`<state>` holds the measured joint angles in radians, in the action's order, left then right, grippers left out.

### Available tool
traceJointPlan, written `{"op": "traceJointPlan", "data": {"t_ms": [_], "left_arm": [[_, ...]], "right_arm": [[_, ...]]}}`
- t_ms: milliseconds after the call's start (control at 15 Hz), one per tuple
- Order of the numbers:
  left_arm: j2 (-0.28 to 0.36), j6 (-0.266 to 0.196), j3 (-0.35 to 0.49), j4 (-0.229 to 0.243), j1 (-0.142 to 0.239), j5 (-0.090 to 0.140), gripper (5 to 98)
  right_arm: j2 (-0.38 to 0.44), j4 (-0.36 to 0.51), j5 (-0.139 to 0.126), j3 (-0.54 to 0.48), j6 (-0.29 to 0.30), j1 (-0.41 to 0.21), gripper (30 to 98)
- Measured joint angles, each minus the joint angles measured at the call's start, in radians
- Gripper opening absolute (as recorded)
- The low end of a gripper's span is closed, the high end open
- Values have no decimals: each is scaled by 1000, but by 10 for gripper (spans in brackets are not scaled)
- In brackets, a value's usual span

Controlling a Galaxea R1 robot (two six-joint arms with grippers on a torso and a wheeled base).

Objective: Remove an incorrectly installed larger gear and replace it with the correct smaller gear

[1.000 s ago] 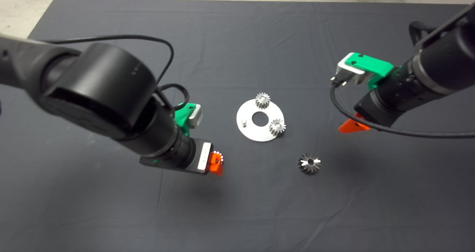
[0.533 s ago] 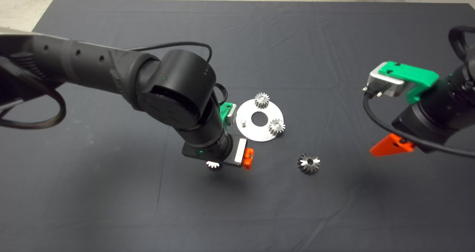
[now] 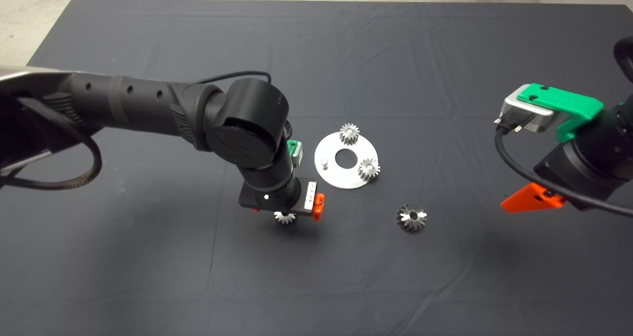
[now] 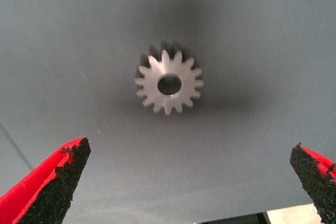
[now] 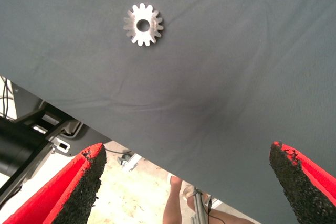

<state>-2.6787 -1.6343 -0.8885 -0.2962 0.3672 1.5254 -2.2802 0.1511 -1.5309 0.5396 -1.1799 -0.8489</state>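
The smaller gear (image 3: 285,217) lies flat on the mat, pale silver with a dark centre hole, partly under my left gripper (image 3: 286,209). In the left wrist view the smaller gear (image 4: 169,83) sits centred ahead of the left gripper (image 4: 189,150), which is open wide, its fingers apart from the gear. The larger gear (image 3: 411,217), dark and glinting, rests on the mat to the front right of the round silver plate (image 3: 341,177). My right gripper (image 3: 531,200) hangs open at the right; its wrist view shows the larger gear (image 5: 143,24) far off and the right gripper (image 5: 186,149) empty.
On the plate stand two small silver gears (image 3: 349,133) (image 3: 369,168) and a bare peg (image 3: 324,164) beside its centre hole. Past the mat's edge the right wrist view shows floor, a black frame (image 5: 31,140) and a person's leg (image 5: 173,208).
My left arm swung right and came down over the smaller gear. My right arm drew back to the right and higher, away from the plate.
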Motion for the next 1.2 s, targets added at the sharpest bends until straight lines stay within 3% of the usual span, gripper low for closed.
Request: {"op": "traceJointPlan", "data": {"t_ms": [533,733,1200], "left_arm": [[-3,-3,-60,-16,-27,1,981],[-3,-3,-61,-44,-74,0,981],[-3,27,-110,-53,-76,0,981]], "right_arm": [[0,4,0,-5,-3,-5,824],[0,4,-2,-5,-3,-5,824],[-2,6,0,-6,-3,-5,824]]}}
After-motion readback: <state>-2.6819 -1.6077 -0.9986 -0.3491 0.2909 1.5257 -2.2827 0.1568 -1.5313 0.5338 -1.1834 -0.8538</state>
